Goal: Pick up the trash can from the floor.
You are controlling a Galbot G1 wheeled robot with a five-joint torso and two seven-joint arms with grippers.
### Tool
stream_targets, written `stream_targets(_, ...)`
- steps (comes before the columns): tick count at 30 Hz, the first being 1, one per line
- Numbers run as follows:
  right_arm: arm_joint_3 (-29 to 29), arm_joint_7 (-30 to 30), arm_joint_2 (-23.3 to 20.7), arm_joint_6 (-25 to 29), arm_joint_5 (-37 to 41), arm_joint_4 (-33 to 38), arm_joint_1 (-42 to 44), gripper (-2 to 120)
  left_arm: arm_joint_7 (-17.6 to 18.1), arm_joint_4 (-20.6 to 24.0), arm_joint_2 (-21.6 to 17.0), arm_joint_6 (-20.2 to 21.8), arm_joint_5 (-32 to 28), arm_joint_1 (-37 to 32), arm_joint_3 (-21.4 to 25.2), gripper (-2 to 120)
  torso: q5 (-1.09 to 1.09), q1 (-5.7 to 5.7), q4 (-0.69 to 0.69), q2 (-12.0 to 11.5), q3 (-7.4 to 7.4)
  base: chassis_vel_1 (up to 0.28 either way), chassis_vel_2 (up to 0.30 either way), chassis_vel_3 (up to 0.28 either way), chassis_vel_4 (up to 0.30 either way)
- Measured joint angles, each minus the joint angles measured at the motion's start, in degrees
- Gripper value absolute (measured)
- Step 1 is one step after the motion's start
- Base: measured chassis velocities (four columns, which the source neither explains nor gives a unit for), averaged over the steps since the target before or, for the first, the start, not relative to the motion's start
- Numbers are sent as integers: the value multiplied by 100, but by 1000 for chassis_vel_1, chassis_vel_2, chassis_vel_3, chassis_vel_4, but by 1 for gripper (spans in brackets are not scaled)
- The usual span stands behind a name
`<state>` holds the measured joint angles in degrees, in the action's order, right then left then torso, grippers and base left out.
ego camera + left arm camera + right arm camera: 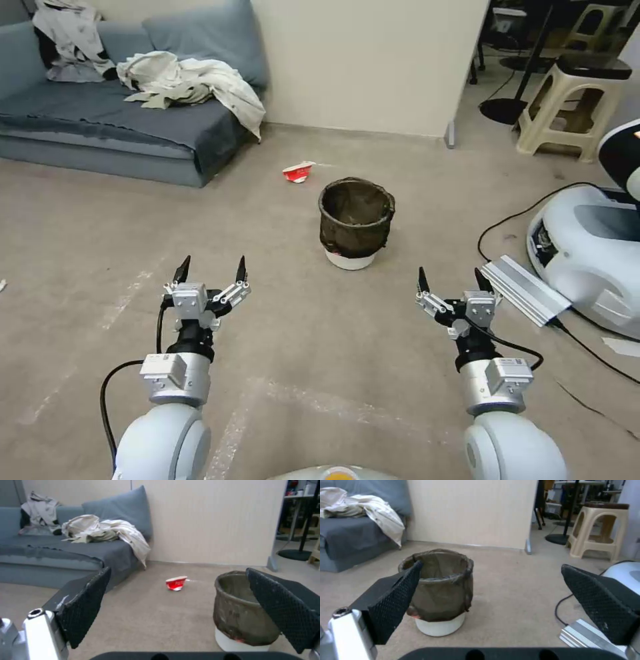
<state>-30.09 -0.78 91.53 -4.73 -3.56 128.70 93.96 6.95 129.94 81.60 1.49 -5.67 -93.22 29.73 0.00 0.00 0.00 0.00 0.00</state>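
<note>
Head view: mid-frame, the trash can (356, 223) (its contents too dark to make out) stands on the floor (280, 347), above the spread left gripper (211, 270) and right gripper (452, 280).

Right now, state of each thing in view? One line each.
trash can: upright on the floor, bag folded over rim, not gripped.
left gripper: open, held above the floor, short of the can.
right gripper: open, held above the floor, short of the can.
red-white wrapper: crumpled, on the floor beyond the can.
pale cloth: rumpled, draped over the sofa edge.
</note>
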Motion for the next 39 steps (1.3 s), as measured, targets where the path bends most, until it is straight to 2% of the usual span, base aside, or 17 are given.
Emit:
stream_targets(33, 7, 26, -6, -39, 12, -31, -8, 100, 52, -140, 8, -98, -78, 107, 9, 100, 0, 0, 0, 0, 0, -2, -3, -4, -4)
stream_targets(39, 9, 26, -2, -37, 12, -36, 8, 100, 52, -150, -5, -90, -76, 133, 7, 100, -1, 0, 0, 0, 0, -97, 89, 89, -88)
